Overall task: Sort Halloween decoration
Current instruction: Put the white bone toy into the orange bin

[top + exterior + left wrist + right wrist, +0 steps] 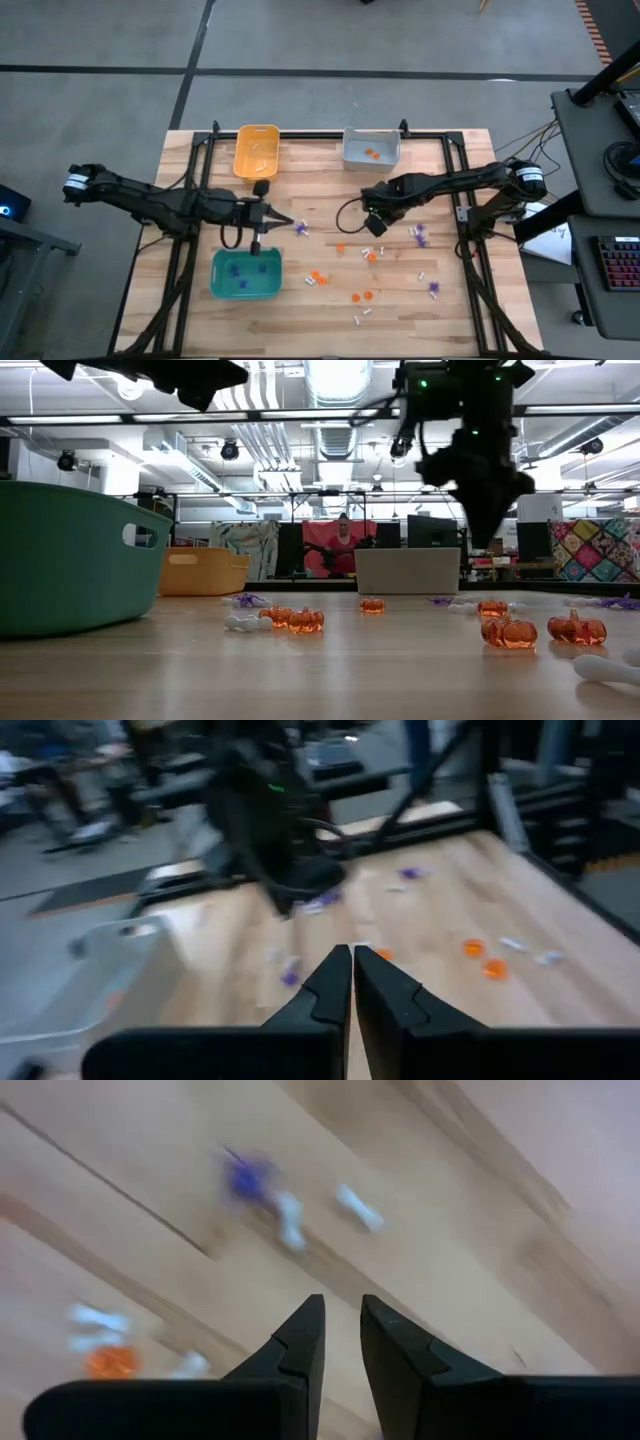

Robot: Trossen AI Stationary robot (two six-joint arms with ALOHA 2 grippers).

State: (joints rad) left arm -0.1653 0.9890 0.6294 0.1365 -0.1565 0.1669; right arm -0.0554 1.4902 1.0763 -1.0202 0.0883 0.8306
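Spanning the scene, pale wooden slatted table (300,310), still strewn with trinkets across its middle and right. Ranged along its edges, three plastic bins: teal rectangular one (246,274) already holding a few purple pieces, orange-yellow one (256,151) with a couple of white pieces, grey one (371,149) with two orange pieces. Reaching inward, left gripper (285,222) clenched on nothing beside a purple spiky trinket (300,230); right gripper (374,226) above the scatter, fingers slightly parted, nothing visible between. Remaining unsorted: orange pumpkin-shaped trinkets (511,632), more purple ones (421,236), small white bone-like ones (359,318). Barely begun, judging by these; most still left.
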